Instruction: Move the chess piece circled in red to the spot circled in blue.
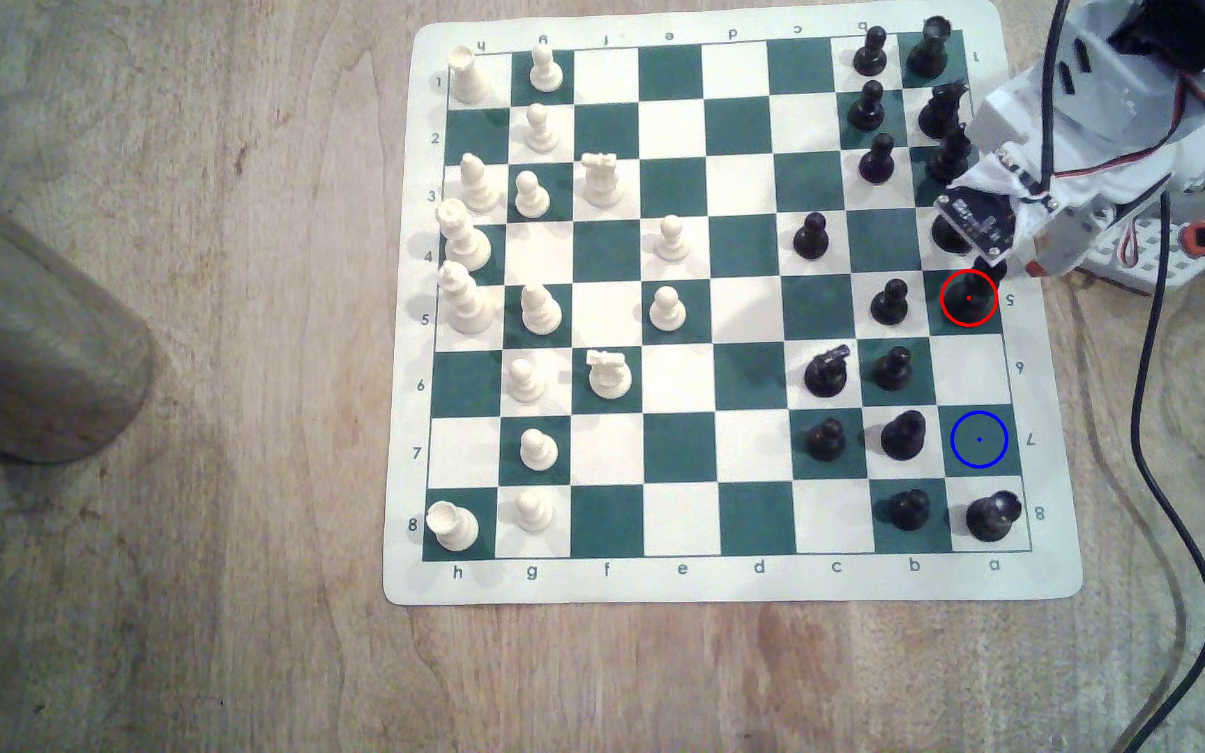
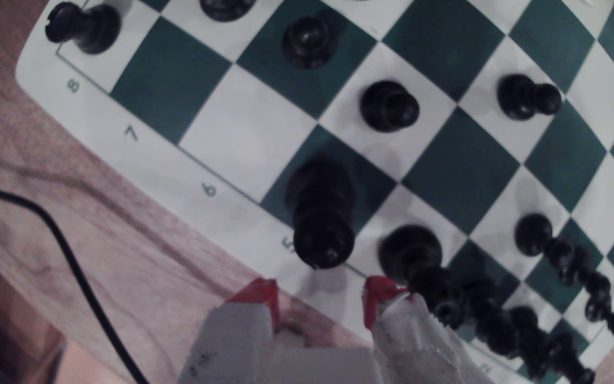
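1. Gripper (image 2: 320,295) is spread and empty, just short of the piece (image 2: 322,214)
2. Piece stands on the red-ringed square at the exterior view's right edge
3. Straddle its stem, clear of the neighbour (image 2: 409,251); the spot (image 1: 978,439) lies two squares nearer

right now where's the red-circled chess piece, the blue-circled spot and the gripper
chess piece (image 2: 322,210), wrist view, on its stem
spot (image 1: 979,439), exterior view, centre of the ringed green square
gripper (image 2: 320,295), wrist view, midway between the red fingertips

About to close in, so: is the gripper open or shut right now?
Open. In the wrist view the white gripper shows its two red-tipped fingers apart with bare board between them, just short of the tall glossy black chess piece.
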Motion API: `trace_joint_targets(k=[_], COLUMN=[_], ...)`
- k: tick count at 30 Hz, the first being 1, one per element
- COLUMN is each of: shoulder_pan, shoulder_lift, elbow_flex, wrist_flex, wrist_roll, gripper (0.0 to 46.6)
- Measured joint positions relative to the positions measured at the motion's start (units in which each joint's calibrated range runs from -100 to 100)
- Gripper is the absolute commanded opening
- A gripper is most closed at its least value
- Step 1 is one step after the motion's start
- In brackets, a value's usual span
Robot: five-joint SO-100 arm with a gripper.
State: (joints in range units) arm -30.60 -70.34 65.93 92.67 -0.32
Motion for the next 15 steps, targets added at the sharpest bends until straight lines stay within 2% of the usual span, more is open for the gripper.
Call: trace_joint_targets(k=[5,15], shoulder_pan=[-0.07,-0.37], shoulder_lift=[3.27,8.38], elbow_flex=[0.00,0.00], wrist_flex=[-1.91,-5.98], wrist_roll=[-0.24,-0.98], gripper=[14.6,13.4])
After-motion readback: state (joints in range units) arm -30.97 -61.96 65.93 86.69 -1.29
